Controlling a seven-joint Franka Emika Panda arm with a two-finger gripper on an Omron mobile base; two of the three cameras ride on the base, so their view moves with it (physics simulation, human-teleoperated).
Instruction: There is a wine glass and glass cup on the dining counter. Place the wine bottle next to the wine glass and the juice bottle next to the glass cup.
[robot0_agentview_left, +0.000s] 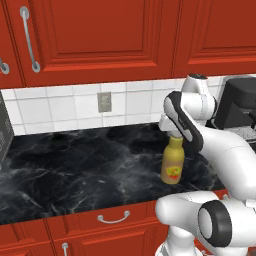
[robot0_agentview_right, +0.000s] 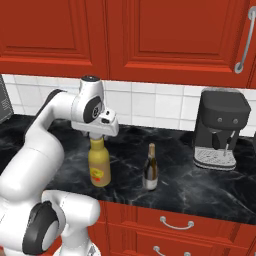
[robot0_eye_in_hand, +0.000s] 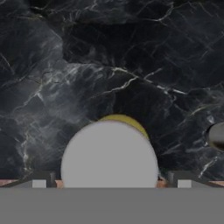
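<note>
I see the juice bottle standing upright near the front edge of the black marble counter, with my pincer right down over its cap; in the hand view the bottle top sits between the fingertips, but I cannot tell if they pinch it or just straddle it. Wine bottle stands upright just right of it, apart, and a black coffee machine sits farther right by the tiled wall.

White glossy arm, rounded segments, dark grey joint caps, black wrist band.
</note>
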